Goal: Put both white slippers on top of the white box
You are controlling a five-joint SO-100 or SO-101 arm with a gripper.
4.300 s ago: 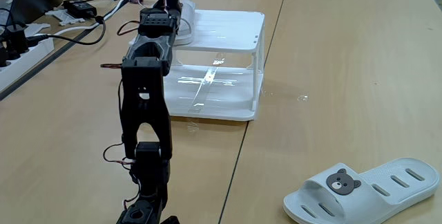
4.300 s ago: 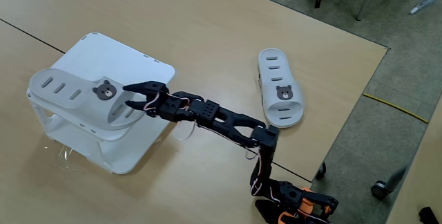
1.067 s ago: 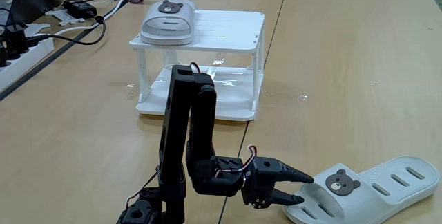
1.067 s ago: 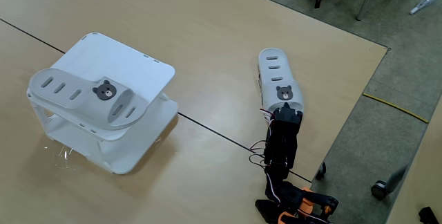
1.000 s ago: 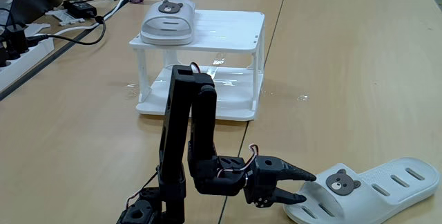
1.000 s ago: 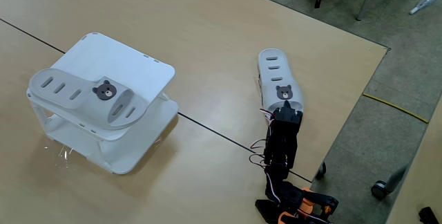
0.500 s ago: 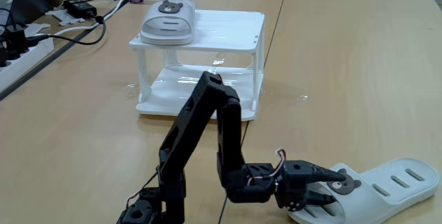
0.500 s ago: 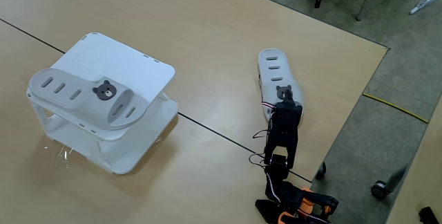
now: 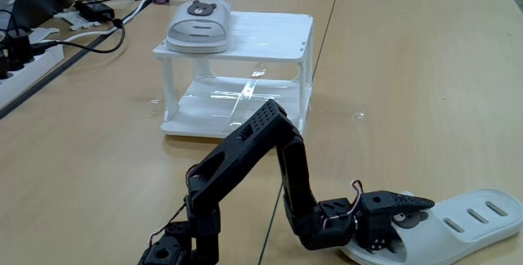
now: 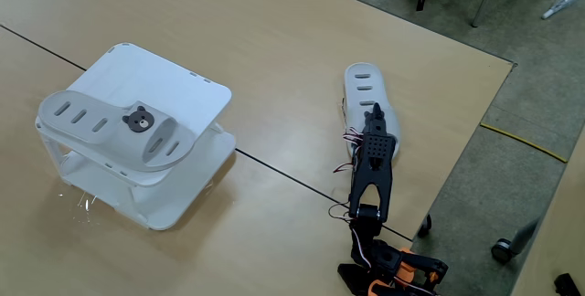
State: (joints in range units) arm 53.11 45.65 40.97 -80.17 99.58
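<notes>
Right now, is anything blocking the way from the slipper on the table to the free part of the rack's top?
Nothing visible does. The gripper is at the table slipper, the wood between it and the white rack is bare, and the other slipper covers only one side of the top.

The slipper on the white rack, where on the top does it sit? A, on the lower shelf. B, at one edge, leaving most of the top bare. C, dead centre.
B: the slipper lies along one side of the rack's top, rest bare.
</notes>
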